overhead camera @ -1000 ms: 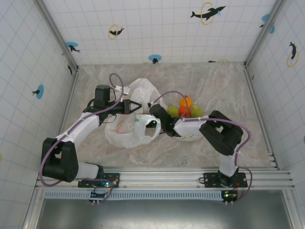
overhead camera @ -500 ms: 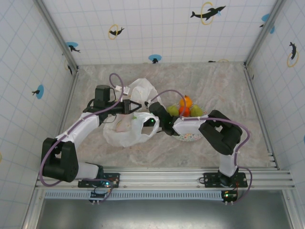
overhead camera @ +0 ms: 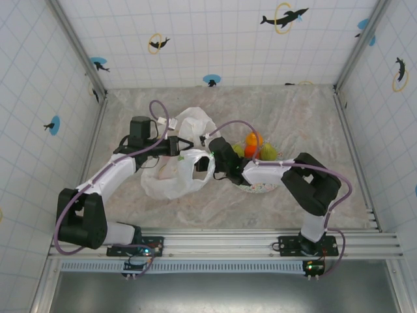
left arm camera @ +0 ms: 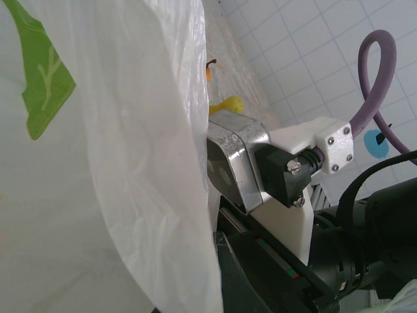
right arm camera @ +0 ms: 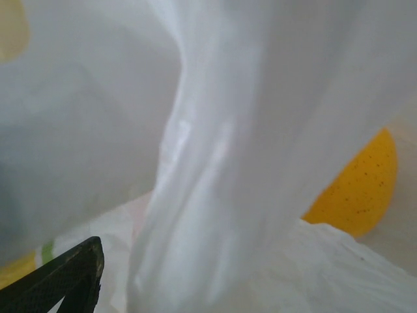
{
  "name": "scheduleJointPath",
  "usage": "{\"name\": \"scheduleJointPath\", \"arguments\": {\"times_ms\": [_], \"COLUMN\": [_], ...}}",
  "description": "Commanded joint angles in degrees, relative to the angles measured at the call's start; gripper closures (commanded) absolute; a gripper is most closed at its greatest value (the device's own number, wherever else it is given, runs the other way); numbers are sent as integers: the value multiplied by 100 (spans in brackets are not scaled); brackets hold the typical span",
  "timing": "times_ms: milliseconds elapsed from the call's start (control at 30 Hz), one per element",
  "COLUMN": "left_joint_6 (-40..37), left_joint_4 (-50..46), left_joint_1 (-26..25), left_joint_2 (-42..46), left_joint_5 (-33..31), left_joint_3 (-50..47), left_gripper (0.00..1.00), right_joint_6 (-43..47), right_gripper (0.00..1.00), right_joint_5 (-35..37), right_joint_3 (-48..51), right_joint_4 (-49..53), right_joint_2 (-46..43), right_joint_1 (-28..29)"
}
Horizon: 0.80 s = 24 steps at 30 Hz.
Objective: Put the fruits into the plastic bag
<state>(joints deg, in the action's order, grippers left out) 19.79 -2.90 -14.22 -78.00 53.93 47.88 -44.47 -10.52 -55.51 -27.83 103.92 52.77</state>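
The plastic bag (overhead camera: 171, 179) lies left of centre, white and crumpled, with one handle (overhead camera: 195, 120) spread behind it. My left gripper (overhead camera: 183, 145) is shut on the bag's upper rim; its film (left arm camera: 130, 169) hangs beside that gripper's dark finger (left arm camera: 260, 280). My right gripper (overhead camera: 204, 163) sits at the bag's mouth, open, with one black finger (right arm camera: 68, 277) low left against bag film (right arm camera: 215, 163). Fruits stay on the plate (overhead camera: 260, 188): an orange (overhead camera: 253, 138), a red-orange one (overhead camera: 249, 151) and two green ones (overhead camera: 237, 150) (overhead camera: 268, 152). A pinkish shape (overhead camera: 171, 171) shows through the bag.
The speckled plate sits just right of the right wrist. The right arm's wrist camera (left arm camera: 236, 160) and purple cable (left arm camera: 368, 78) are close beside the left gripper. Tiled walls ring the marble table (overhead camera: 306, 117), with open room at the back right.
My right gripper has moved left and slightly back, further into the bag's mouth, and its elbow has swung right. The bag's rim shifted with it. The left arm has held still.
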Motion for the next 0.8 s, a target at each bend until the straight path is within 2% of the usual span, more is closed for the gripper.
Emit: {"name": "scheduleJointPath", "arguments": {"times_ms": [0,200,500,633,767], "left_joint_6": [25,-1,-46,-46,-28], "left_joint_4": [61,9,-43,-43,-44], "left_joint_1": [-43,-44,-41,-41,-45], "left_joint_2": [107,83,78,65,31], "left_joint_5": [30,-32,-84,-93,-93], "left_joint_3": [-33,-16,7,2,2], "left_gripper": [100,100,100,100,100], "right_joint_6": [251,794,1439,1661,1902], "right_gripper": [11,13,13,13,12], "right_joint_5": [221,1245,2196,2452,2353], "right_joint_3": [113,210,436,478,445], "right_joint_4": [290,1389,2053,2441,2965], "right_joint_2": [-346,-737,-1524,-1837,-2120], "right_joint_1": [7,44,66,58,-8]}}
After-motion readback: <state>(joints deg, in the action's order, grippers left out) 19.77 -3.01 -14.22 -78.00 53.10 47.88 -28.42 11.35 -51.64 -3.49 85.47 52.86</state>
